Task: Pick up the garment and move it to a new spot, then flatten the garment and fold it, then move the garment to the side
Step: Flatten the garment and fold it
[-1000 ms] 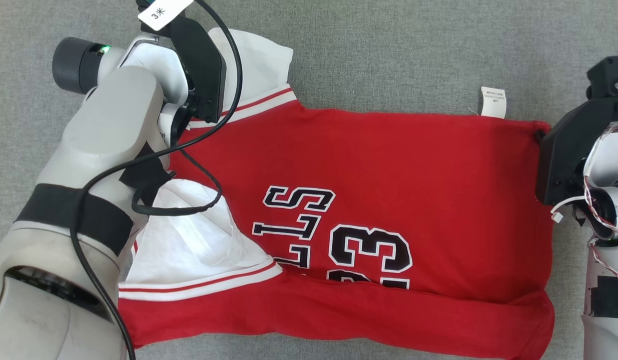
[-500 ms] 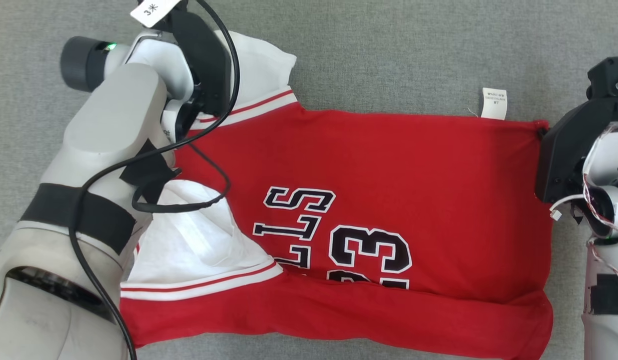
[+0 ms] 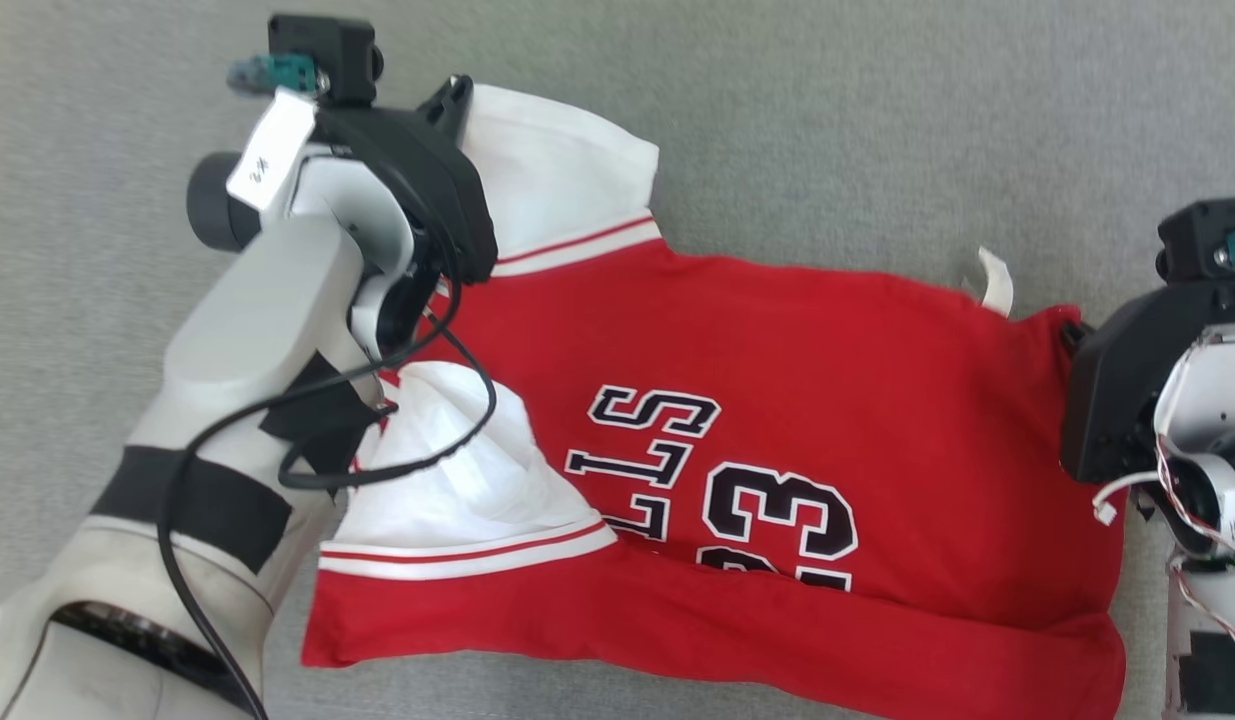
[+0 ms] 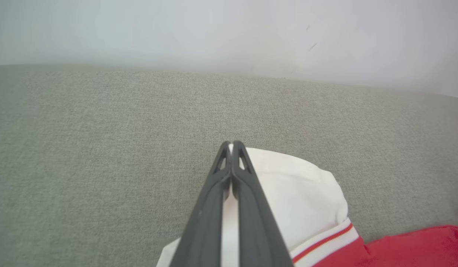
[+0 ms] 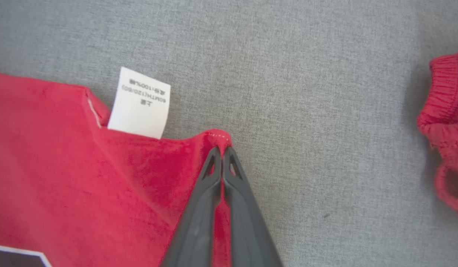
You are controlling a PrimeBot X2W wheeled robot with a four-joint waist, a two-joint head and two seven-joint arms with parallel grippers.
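The garment [image 3: 797, 400] is a red jersey with white sleeves and black lettering, lying folded lengthwise on the grey cloth surface [image 3: 827, 130]. My left gripper [image 3: 457, 95] is at the garment's far left end. In the left wrist view it [image 4: 231, 145] is shut on the edge of the white sleeve [image 4: 299, 189]. My right gripper [image 3: 1074, 332] is at the far right corner. In the right wrist view it [image 5: 222, 150] is shut on the red hem corner [image 5: 218, 137], which is pulled up into a peak.
A white care label [image 5: 139, 104] sticks out of the garment's far edge, just left of my right gripper. Another red ribbed piece of cloth [image 5: 445, 122] lies at the right edge of the right wrist view. A pale wall [image 4: 229, 33] rises behind the grey surface.
My right gripper has shut on the hem corner. The left arm has risen with the sleeve. The garment's far edge has shifted and the care label has tipped over.
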